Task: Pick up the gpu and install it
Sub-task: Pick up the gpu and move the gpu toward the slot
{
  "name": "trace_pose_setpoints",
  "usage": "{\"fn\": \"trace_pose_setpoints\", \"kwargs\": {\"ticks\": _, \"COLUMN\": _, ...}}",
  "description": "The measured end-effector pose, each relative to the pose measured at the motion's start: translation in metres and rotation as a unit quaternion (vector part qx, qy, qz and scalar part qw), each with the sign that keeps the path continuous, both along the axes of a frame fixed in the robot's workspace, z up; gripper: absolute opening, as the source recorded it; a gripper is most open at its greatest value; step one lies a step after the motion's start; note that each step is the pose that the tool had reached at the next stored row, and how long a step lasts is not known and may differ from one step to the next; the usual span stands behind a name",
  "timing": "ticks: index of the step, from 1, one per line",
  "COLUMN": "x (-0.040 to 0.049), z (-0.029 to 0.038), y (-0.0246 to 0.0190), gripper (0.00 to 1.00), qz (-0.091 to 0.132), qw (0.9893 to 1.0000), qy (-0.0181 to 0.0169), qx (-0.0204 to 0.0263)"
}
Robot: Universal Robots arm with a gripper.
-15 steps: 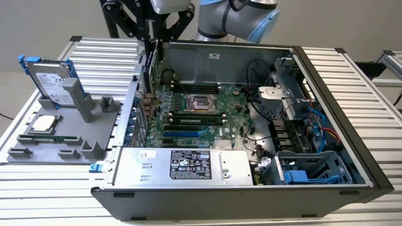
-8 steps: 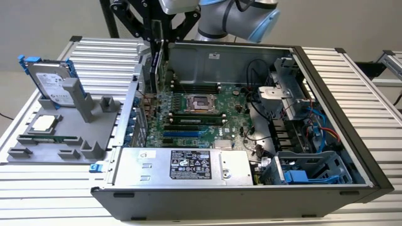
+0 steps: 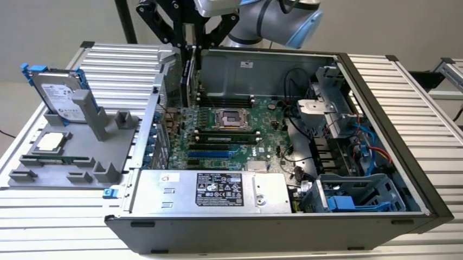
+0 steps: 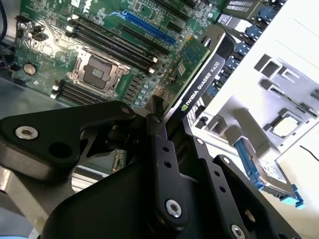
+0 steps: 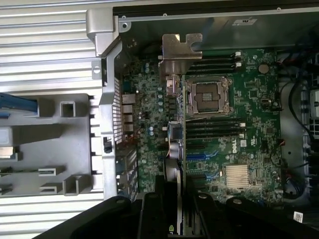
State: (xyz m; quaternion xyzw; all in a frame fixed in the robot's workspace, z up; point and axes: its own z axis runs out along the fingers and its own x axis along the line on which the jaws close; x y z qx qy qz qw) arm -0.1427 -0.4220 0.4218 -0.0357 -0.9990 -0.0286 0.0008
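**Open computer case (image 3: 376, 70), arm working at its side toward the exterior view's left.** The gripper (image 3: 190, 47) stands above the motherboard (image 3: 268, 116). Its fingers (image 4: 158, 144) are clamped on the two faces of the gpu (image 4: 197, 74).

The card hangs clear of the grey fixture (image 3: 87, 149) and reaches from the grip down toward the board. In the first wrist view its silver bracket (image 5: 182, 47) lies at the end farthest from the fingers.

- **Step in hand:** We judge the pick-up done and the installing under way. The card is carried, and no slot holds it yet.
- **What seating calls for:** In our reading, the contact edge must lie along an expansion slot (image 5: 197, 158) and the bracket must meet the slotted rear wall (image 5: 112, 114). As held, the card seems to run across the slots rather than along them.
- **Room and edges:** There is open space above the board. The tight edges are:
  - the rear wall, just beside the card;
  - the processor socket (image 5: 207, 94) and memory slots (image 5: 212, 130), near it;
  - the power supply (image 3: 217, 192), along the case's near side in the exterior view.

We cannot tell the gap under the card's lower end.
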Motion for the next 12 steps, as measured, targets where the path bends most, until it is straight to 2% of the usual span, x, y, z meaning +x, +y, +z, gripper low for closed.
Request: {"fn": "trace_pose_setpoints", "kwargs": {"ticks": 12, "x": 0.0159, "z": 0.0000, "y": 0.0000, "gripper": 0.00, "qz": 0.000, "qw": 1.0000, "qy": 0.0000, "qx": 0.0000}}
